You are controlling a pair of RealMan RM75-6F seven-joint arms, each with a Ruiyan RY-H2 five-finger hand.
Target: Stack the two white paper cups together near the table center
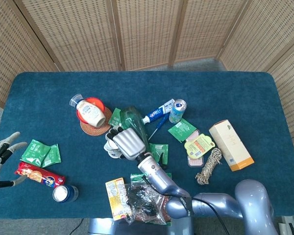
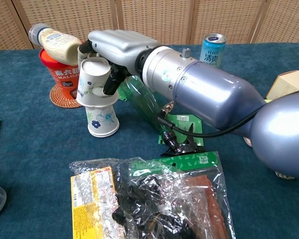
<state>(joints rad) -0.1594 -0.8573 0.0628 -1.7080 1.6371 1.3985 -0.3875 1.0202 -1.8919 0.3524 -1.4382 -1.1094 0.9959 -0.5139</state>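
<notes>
Two white paper cups with a blue flower print stand upside down left of the table's middle. The lower cup (image 2: pixel 102 122) rests on the blue cloth. My right hand (image 2: pixel 117 46) grips the upper cup (image 2: pixel 92 82) from the side and holds it, slightly tilted, over the lower cup's base, the two touching. From the head view my right hand (image 1: pixel 127 143) hides most of both cups; only white edges (image 1: pixel 110 147) peek out on its left. My left hand (image 1: pixel 1 156) hovers at the table's left edge, fingers apart, holding nothing.
Behind the cups a mayonnaise bottle (image 2: pixel 55 39) lies on a red tub (image 2: pixel 64 74) on a wicker coaster. A green plastic bottle (image 2: pixel 145 104) lies right beside them. Snack bags (image 2: pixel 149 199) fill the near edge; a can (image 2: pixel 213 49) stands further back.
</notes>
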